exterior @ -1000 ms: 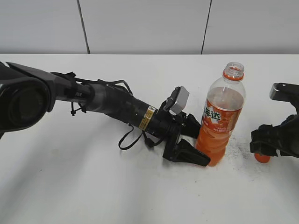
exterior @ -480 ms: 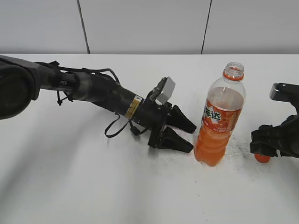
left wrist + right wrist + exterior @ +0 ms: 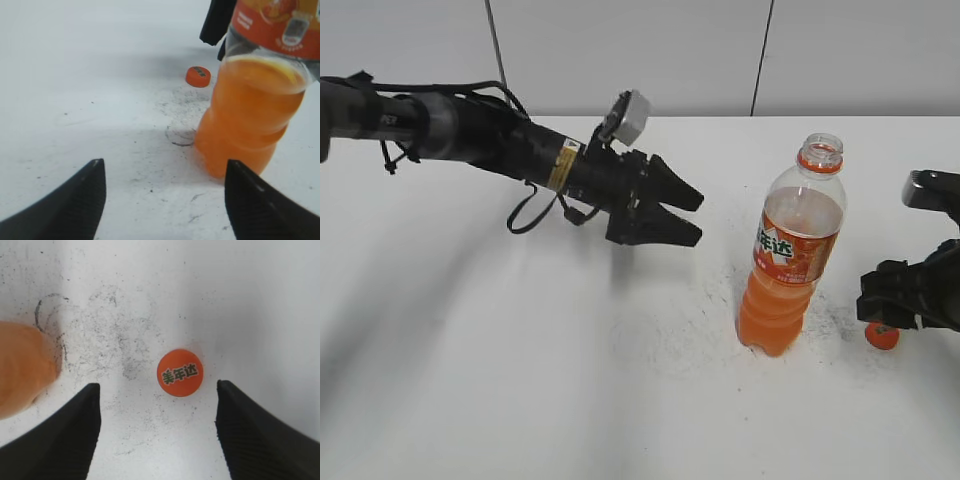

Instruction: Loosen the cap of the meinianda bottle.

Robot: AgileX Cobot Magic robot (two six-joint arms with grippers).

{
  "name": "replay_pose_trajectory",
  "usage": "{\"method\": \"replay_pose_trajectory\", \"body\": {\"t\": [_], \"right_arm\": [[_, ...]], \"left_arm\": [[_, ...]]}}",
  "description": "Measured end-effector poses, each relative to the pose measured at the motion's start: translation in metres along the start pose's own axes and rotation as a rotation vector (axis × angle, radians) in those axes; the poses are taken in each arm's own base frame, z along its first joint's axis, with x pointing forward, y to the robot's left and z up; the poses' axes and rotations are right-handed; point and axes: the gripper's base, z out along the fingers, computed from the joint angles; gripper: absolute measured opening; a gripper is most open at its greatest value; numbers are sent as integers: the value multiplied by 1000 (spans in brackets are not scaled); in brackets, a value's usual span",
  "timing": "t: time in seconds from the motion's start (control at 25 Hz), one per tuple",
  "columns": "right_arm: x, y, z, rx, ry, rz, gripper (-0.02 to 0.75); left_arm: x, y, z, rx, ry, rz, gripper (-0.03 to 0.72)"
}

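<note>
Cap job looked basically finished — the one small round orange plastic cap lay flat on the white table, just right of the one clear plastic meinianda bottle of orange drink, whose neck stood bare. Our left gripper hung well left of the bottle, jaws spread, empty. Our right gripper hovered over the cap, also spread, gripping nothing. Next, we figured — just pull both arms clear.

Bright even light, soft shadows, blurred wrist foregrounds
</note>
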Motion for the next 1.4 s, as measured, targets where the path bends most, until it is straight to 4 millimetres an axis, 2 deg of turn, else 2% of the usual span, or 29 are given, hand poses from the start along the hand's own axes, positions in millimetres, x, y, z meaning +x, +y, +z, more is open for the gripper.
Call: {"method": "replay_pose_trajectory", "body": {"t": [0.16, 0.36, 0.48, 0.64, 0.88, 1.04, 1.24, 1.4], "right_arm": [[-4, 2, -10, -10, -43, -9, 527], [-5, 3, -21, -22, -68, -17, 527], [-5, 4, -27, -29, -71, -26, 527], [-3, 6, -36, -40, -71, -34, 527], [-1, 7, -48, -56, -66, -42, 527], [3, 9, -56, -68, -54, -49, 527], [9, 10, -68, -86, -27, -58, 527], [14, 12, -80, -102, -16, -69, 527]], "left_arm": [[-16, 10, -27, -101, 11, 8, 524], [-28, 16, -51, -252, 56, -15, 512], [-36, 16, -63, -404, 128, -20, 504], [-33, 13, -82, -649, 259, -67, 478], [-19, -12, -106, -921, 348, -316, 470], [-12, -38, -114, -982, 342, -471, 470], [-18, -72, -122, -994, 349, -510, 469], [-29, -95, -131, -1080, 375, -482, 469]]}}
